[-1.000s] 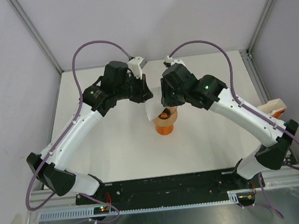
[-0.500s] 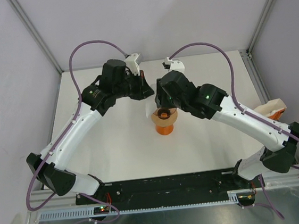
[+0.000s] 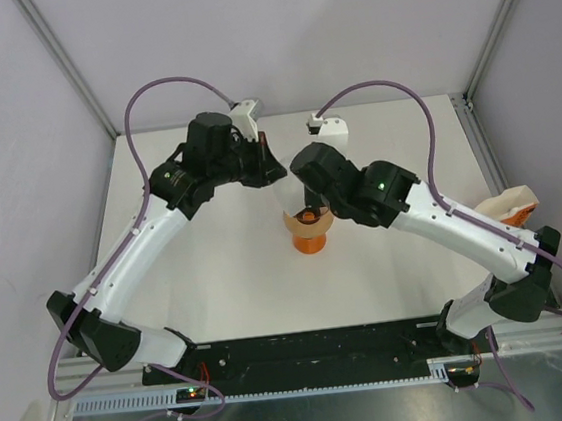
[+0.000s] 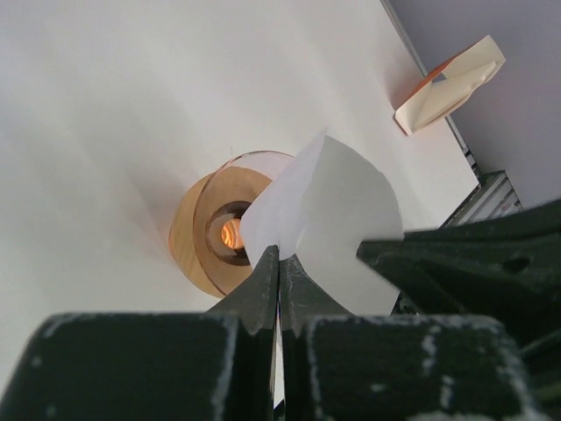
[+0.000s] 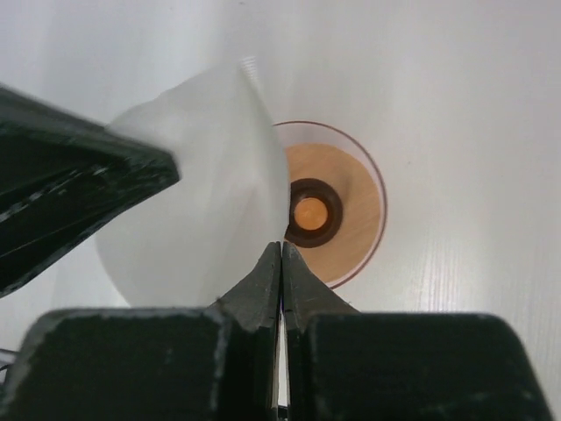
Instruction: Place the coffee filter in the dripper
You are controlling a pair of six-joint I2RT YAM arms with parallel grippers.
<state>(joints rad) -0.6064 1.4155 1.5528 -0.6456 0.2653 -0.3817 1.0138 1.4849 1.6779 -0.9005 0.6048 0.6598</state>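
Left wrist view: the left hand (image 4: 279, 256), fully closed, pinches the coffee filter (image 4: 342, 206) over the dripper (image 4: 197, 237); the right hand (image 5: 281, 250), also closed, nips its edge.

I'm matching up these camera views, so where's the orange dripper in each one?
Top external: dripper near the picture's centre.
Left wrist: left of centre, partly behind the coffee filter.
Right wrist: right of centre, beside the coffee filter.
Shared landmark: the coffee filter, in both wrist views.

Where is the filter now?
In the left wrist view the filter hangs above the dripper, pinched by the left hand and the right hand.
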